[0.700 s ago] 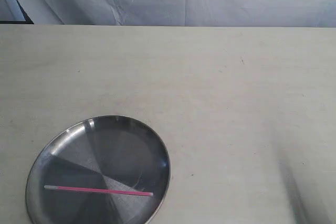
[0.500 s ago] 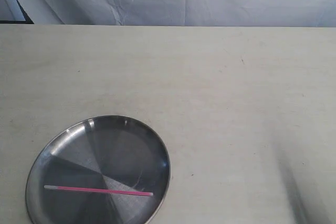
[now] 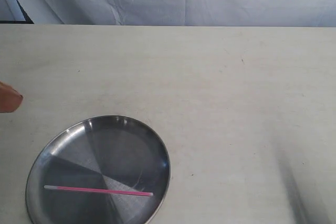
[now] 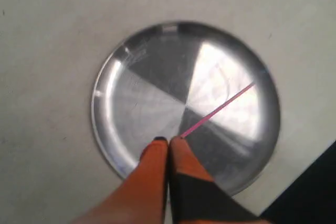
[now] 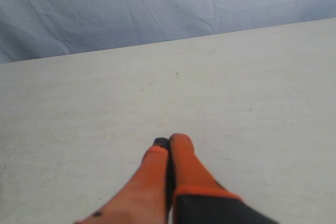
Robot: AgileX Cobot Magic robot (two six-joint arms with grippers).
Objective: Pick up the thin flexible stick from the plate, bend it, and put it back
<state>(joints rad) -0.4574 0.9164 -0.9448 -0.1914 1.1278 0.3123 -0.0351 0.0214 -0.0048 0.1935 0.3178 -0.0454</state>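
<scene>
Because the stick [image 3: 98,190] lies straight and flat on the plate [image 3: 115,140], off its centre, the left claw [image 4: 168,141], now closed above the plate, should first open. It should then straddle the stick near one end and pinch low without scraping the plate. The right claw [image 5: 168,142], likewise closed, hovers over the tabletop [image 3: 236,103], away from the plate.

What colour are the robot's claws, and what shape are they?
Both the left claw and the right claw have two long orange fingers that narrow to rounded tips. Each shows a black patch farther back. No cables are visible.
</scene>
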